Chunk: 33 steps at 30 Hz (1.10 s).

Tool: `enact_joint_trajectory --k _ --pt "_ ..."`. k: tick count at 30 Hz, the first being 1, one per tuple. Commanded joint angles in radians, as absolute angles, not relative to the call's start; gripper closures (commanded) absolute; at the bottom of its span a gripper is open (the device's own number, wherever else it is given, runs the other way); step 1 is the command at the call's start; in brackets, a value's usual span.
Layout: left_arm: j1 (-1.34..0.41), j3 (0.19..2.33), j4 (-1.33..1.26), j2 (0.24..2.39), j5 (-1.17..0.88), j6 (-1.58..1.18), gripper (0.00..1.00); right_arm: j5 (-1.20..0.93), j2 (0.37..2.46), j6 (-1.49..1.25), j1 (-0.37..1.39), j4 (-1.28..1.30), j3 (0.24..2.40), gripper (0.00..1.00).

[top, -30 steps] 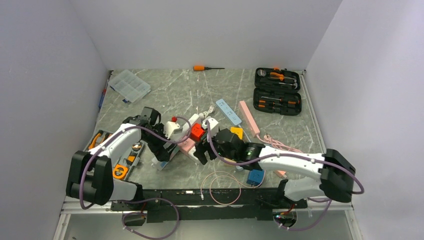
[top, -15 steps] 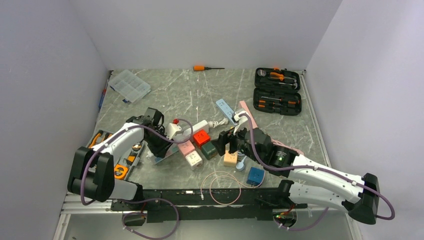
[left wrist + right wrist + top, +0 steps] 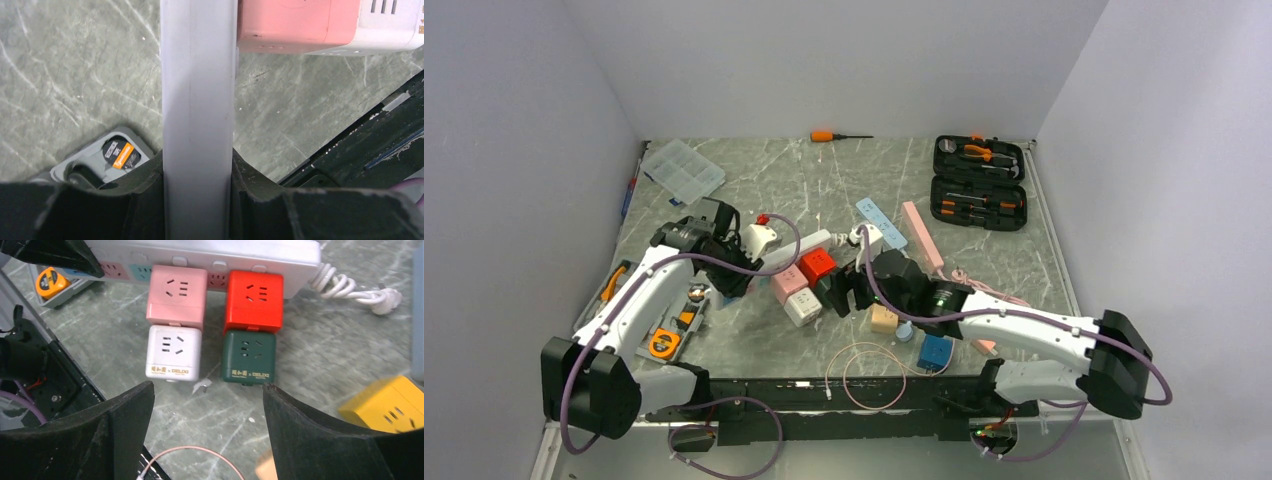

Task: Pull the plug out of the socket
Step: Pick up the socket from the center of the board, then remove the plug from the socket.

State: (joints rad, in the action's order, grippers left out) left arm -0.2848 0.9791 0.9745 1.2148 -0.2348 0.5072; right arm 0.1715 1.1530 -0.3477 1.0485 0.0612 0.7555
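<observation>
Right end effector [image 3: 206, 386]: gaping apart, facing the white cube plug [image 3: 173, 359] just ahead.
Left end effector [image 3: 197, 167]: clamping the power strip [image 3: 197, 75].
Strip axis: running crosswise to the right arm.

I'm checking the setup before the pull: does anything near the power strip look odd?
Yes. Off the white power strip, a white cube sits on the pink cube and a green cube on the red cube, two deep, so both chains stick out sideways. The left gripper clamps the strip. Nothing looks broken.
</observation>
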Motion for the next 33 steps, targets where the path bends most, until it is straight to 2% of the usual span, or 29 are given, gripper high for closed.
enact_joint_trajectory --k 1,11,33 --pt "-0.284 1.046 0.927 1.123 -0.275 0.454 1.0 0.074 1.228 -0.334 1.048 -0.132 0.824 0.18" --pt "-0.284 1.028 0.922 1.055 -0.228 0.439 1.0 -0.133 1.532 -0.326 1.047 -0.23 1.016 0.18" --pt "-0.263 1.035 0.925 1.038 -0.26 0.427 1.0 -0.124 1.821 -0.282 1.035 -0.226 1.177 0.2"
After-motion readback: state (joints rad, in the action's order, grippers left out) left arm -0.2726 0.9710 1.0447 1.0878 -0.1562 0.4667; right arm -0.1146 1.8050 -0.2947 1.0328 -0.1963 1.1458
